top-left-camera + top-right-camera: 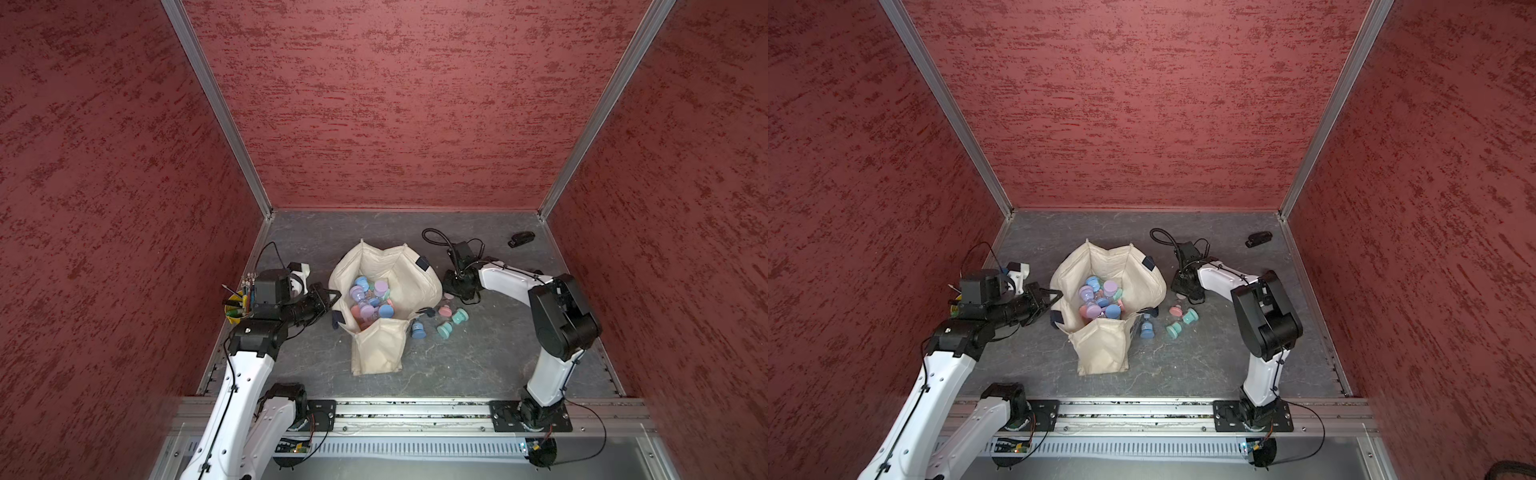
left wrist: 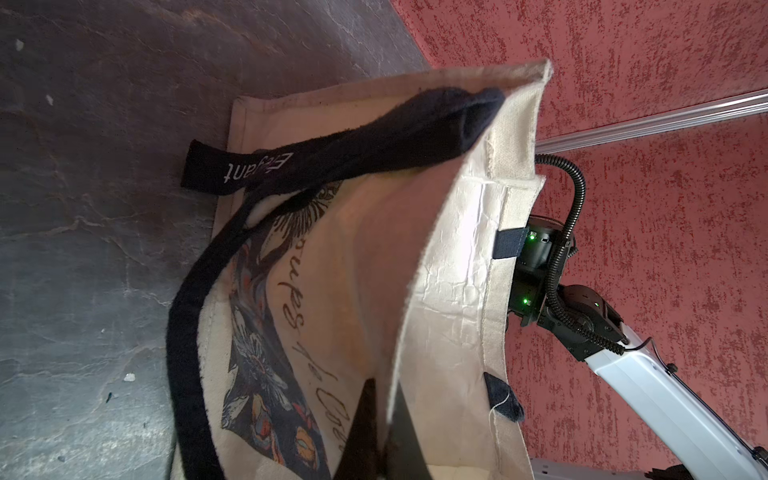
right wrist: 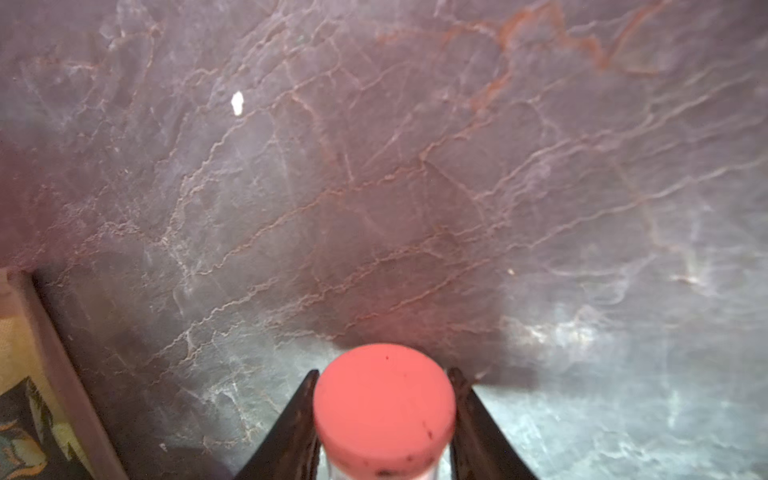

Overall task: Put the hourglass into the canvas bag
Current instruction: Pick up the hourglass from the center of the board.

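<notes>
Cell enclosed by red textured walls (image 1: 104,166) joined at aluminium corner posts (image 1: 216,108); the worktop (image 1: 457,365) is dark grey with a veined, slate-like finish. Far left: yellow pen cup (image 1: 235,311). Left gripper (image 1: 333,296) is clamped tight on the rim of the canvas bag (image 1: 419,282), which stands open mid-worktop over a pile of pastel hourglasses (image 1: 370,299). Just right of the bag lie a blue hourglass (image 1: 417,329), a pink hourglass (image 1: 444,311) and a teal hourglass (image 1: 452,323). Right gripper (image 3: 384,374) is closed around a pink-capped hourglass (image 3: 384,409), outside the bag, near its right wall. Rear right: small black object (image 1: 521,240).
</notes>
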Tool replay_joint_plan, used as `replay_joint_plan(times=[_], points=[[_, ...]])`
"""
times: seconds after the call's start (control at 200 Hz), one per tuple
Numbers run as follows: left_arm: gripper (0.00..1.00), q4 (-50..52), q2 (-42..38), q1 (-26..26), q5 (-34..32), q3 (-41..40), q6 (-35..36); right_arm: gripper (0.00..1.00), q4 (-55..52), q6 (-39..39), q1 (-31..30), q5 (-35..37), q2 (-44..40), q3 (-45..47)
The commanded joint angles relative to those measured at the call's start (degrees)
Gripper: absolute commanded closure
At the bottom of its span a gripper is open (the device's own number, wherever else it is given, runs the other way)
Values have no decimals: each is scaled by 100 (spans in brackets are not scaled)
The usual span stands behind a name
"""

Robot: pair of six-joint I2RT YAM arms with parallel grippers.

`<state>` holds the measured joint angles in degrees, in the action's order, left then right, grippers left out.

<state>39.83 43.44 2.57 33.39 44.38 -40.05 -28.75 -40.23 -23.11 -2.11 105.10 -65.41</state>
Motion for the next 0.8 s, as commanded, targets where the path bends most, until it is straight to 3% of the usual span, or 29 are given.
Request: replay_joint_plan(times=[0.0, 0.115, 0.306, 0.797], points=[[100, -99, -93, -37, 67, -33, 83, 66, -40, -37, 22, 158, -11, 96], [100, -99, -84, -39, 63, -10, 85, 50, 86, -112, 11, 108, -13, 217], [100, -74, -77, -40, 63, 20, 98, 49, 64, -134, 6, 156, 106, 195], [100, -55, -79, -48, 63, 36, 120, 81, 384, -139, 4, 19, -100, 160]])
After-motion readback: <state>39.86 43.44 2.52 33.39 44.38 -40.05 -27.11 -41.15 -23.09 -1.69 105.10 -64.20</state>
